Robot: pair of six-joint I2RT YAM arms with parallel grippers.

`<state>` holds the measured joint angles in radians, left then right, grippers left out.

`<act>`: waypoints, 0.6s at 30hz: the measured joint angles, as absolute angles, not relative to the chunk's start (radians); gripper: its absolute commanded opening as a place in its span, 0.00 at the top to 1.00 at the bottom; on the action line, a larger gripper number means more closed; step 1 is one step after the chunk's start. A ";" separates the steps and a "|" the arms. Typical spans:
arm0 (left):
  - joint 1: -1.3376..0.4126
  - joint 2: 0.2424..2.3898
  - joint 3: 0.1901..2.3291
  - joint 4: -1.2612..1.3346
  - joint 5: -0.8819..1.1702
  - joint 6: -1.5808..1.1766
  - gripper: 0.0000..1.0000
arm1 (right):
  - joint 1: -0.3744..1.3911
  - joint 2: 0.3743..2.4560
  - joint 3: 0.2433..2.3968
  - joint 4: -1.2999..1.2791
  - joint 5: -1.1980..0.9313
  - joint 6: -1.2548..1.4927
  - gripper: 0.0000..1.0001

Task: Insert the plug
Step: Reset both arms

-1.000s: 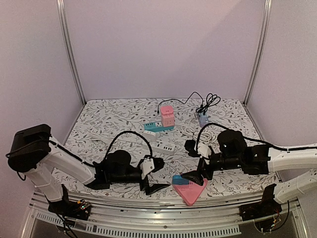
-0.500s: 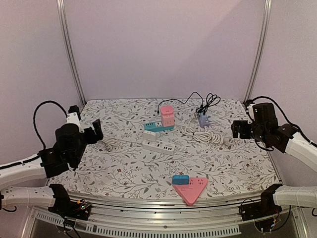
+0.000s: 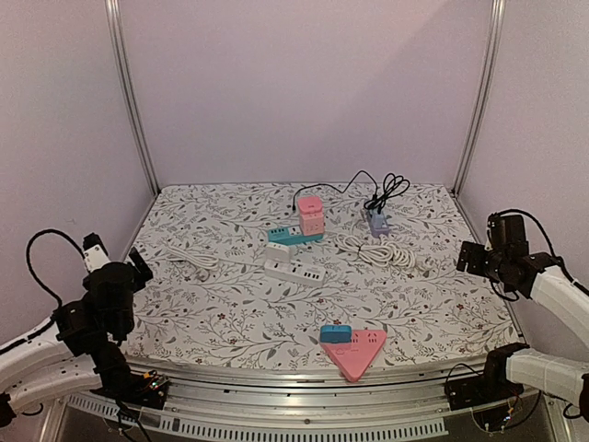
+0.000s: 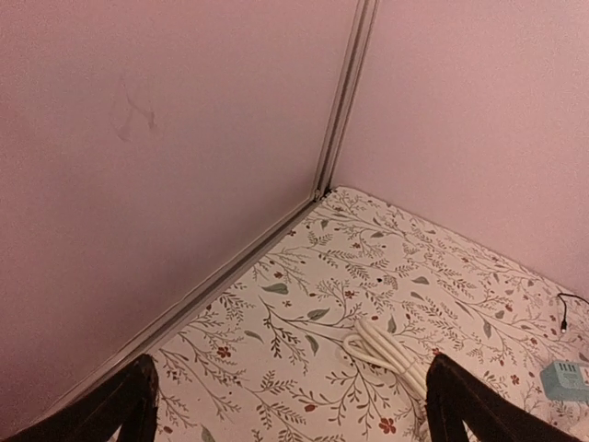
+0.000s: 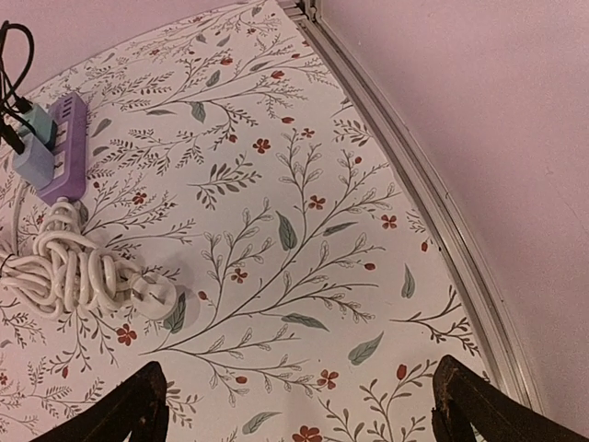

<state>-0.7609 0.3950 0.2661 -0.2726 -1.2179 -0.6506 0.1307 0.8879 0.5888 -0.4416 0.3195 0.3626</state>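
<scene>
A white round plug (image 5: 155,295) lies on the floral mat at the end of a coiled white cable (image 5: 64,267); the top view shows it too (image 3: 421,263). A white power strip (image 3: 294,271) lies at the mat's middle. My right gripper (image 5: 299,414) is open and empty, above the mat near the right wall, with the plug off to its left. My left gripper (image 4: 294,414) is open and empty at the far left, facing the back-left corner, with a bundled white cable (image 4: 396,350) on the mat ahead of it.
A teal strip (image 3: 293,235), a pink cube socket (image 3: 311,214) and a purple strip (image 3: 375,219) with black cables stand at the back. A pink triangular socket (image 3: 354,350) with a blue block (image 3: 335,333) lies near the front edge. Walls enclose both sides.
Both arms have pulled away from the pink triangular socket at the front centre, out to the left and right sides. Both now sit nearer their bases than half a second ago.
</scene>
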 measured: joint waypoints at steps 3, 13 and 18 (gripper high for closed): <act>-0.759 0.557 0.316 -0.268 -1.275 -0.616 0.01 | 0.130 0.889 0.547 -0.414 0.332 0.362 0.01; -0.559 0.991 0.448 -0.099 -1.275 -0.455 0.00 | 0.130 0.892 0.535 -0.313 0.443 0.355 0.01; -0.446 0.925 0.379 0.069 -1.185 -0.362 0.00 | 0.130 0.901 0.535 -0.278 0.475 0.366 0.01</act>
<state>-0.4458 0.9245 0.3790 0.0689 -1.1854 -0.3622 0.1299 0.9012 0.5350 -0.2779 0.4751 0.3664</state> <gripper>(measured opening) 0.993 0.988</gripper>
